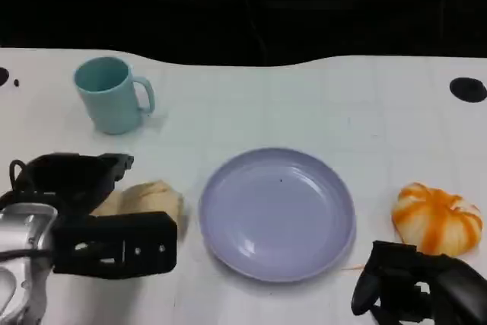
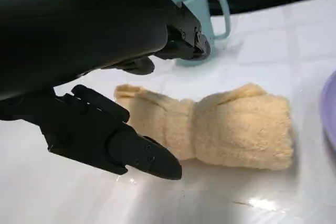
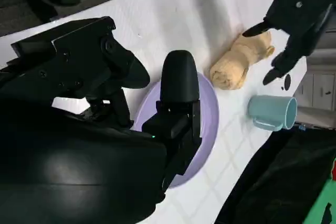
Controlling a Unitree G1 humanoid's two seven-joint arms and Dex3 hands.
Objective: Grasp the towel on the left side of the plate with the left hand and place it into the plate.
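A rolled tan towel (image 1: 144, 197) lies on the white table just left of the lavender plate (image 1: 278, 215). My left hand (image 1: 91, 211) hovers at the towel's left end, fingers spread on either side of it and holding nothing. The left wrist view shows the towel (image 2: 220, 129) between those black fingers (image 2: 131, 150), with a gap to each. The right wrist view shows the towel (image 3: 239, 61) beside the plate (image 3: 210, 103) with my left hand (image 3: 296, 14) over it. My right hand (image 1: 422, 287) rests near the table's front right, fingers apart and empty.
A light blue mug (image 1: 114, 95) stands at the back left, behind the towel. An orange-and-white pumpkin-shaped object (image 1: 437, 218) sits right of the plate, close to my right hand. A dark round hole (image 1: 467, 89) marks the far right table edge.
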